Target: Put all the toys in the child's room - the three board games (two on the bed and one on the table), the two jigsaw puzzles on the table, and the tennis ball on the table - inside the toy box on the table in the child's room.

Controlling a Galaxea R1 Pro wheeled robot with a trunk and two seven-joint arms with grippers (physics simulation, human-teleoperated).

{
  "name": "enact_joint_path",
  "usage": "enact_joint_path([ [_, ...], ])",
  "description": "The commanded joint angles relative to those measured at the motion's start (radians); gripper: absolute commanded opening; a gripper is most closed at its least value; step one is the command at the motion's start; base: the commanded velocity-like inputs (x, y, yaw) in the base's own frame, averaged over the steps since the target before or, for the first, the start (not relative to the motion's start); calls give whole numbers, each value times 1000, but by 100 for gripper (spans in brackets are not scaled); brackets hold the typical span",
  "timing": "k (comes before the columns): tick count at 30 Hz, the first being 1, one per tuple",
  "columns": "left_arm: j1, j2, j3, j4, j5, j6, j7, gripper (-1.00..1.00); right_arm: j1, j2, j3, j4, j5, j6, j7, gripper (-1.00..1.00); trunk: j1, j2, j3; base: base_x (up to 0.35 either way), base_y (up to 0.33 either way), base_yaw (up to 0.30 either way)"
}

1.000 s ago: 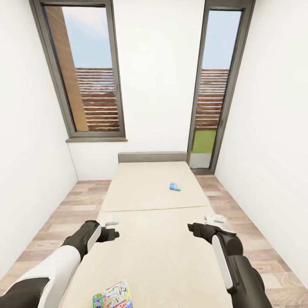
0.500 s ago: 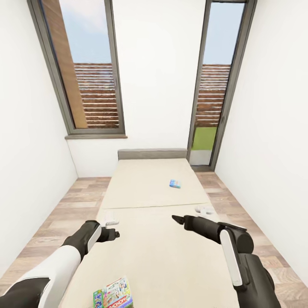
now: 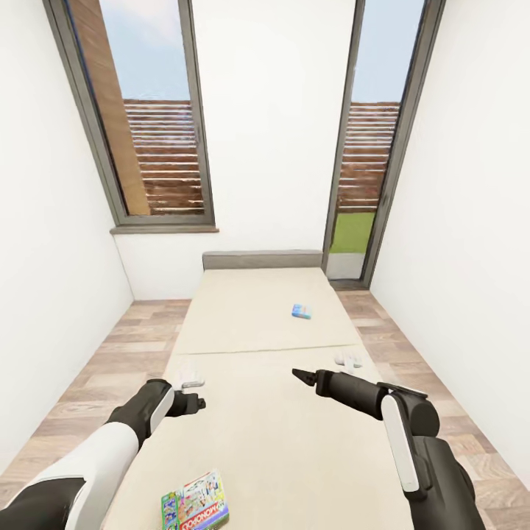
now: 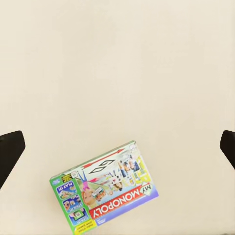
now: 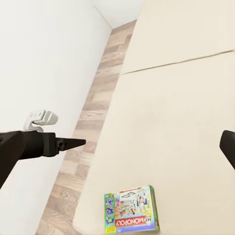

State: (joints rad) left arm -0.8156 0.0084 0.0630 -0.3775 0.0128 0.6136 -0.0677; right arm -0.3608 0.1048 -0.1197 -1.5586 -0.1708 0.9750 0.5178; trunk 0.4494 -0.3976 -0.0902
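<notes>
A larger board game (image 3: 195,504) with a green edge and cartoon print lies flat on the near end of the bed (image 3: 258,434). The same box shows in the left wrist view (image 4: 104,188) and in the right wrist view (image 5: 130,209). A small blue board game (image 3: 301,311) rests on the far half of the mattress. My left gripper (image 3: 197,403) hovers open over the bed's left side, above the larger box, its fingers (image 4: 10,152) wide apart. My right gripper (image 3: 302,377) hangs open over the middle of the bed, one finger (image 5: 44,145) pointing across the mattress.
Wood-plank floor (image 3: 110,353) runs along both sides of the bed, between it and the white walls. A grey headboard (image 3: 262,259) stands against the far wall. Tall dark-framed windows (image 3: 158,118) flank that wall, the right one (image 3: 364,169) reaching the floor.
My right arm has swung inward, from the bed's right edge to over its middle. The view has tilted slightly. My left arm has stayed put.
</notes>
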Motion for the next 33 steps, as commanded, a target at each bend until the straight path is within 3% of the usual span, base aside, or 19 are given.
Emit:
enact_joint_path([
  [1,-1,-1,5,-1,1,6,-3,100,-1,1,-5,0,-3,7,3,100,1,-2,-4,0,0,0],
  [33,-1,2,5,-1,1,5,-3,100,-1,1,-9,8,-3,2,4,100,1,-2,-56,0,0,0],
])
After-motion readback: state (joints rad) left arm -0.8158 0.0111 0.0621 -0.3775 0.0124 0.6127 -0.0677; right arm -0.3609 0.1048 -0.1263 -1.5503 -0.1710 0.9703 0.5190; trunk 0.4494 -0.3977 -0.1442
